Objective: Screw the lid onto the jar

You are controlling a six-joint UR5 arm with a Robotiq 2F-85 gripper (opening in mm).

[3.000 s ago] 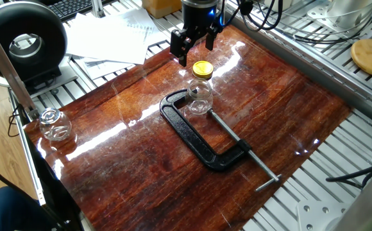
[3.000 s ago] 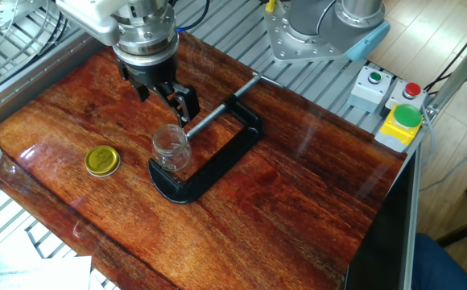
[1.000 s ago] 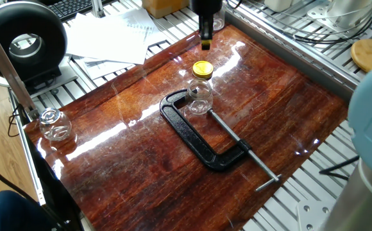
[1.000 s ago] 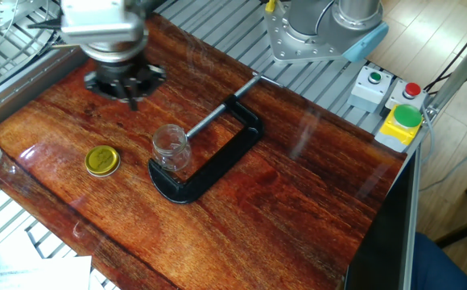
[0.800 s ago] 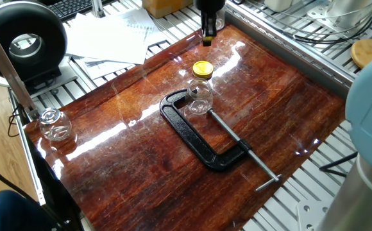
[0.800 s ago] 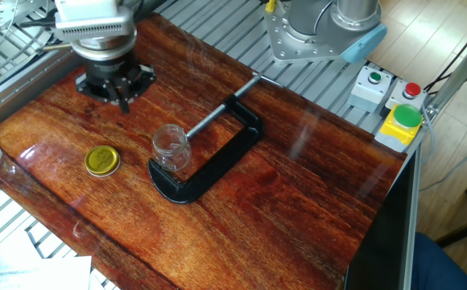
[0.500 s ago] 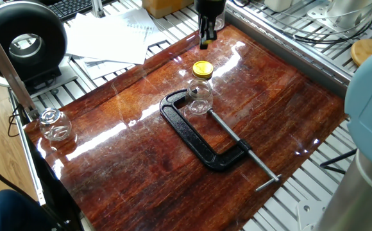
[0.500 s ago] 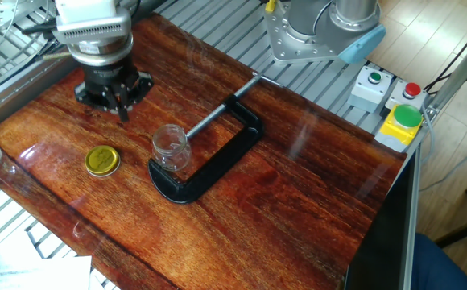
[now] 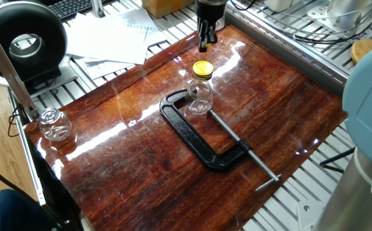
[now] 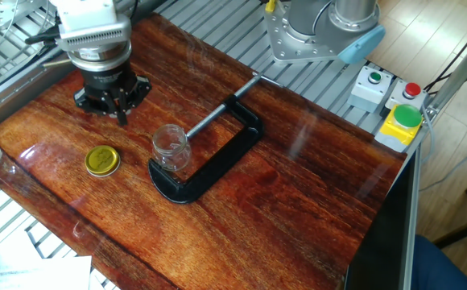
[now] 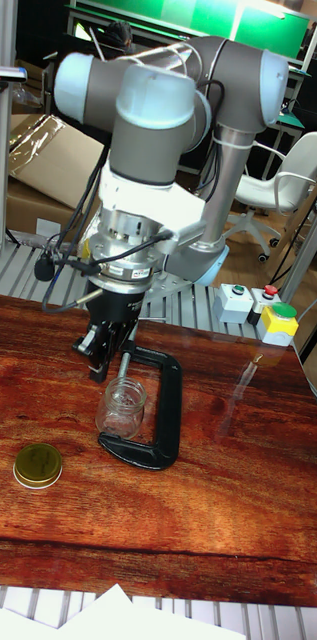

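One fixed view: we see the lid (image 9: 202,68) on the desk (image 9: 282,102) near its far edge, just beside the jar (image 9: 199,97) held in a clamp (image 9: 202,142).

Other fixed view: the gripper (image 10: 121,113) hangs apart from both.

Tall view: its fingers look close together, empty; we cannot tell more.

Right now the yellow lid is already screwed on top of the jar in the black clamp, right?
Not quite. The yellow lid lies flat on the table, apart from the jar, whose mouth is open. The jar does stand in the black clamp. The other fixed view shows it.
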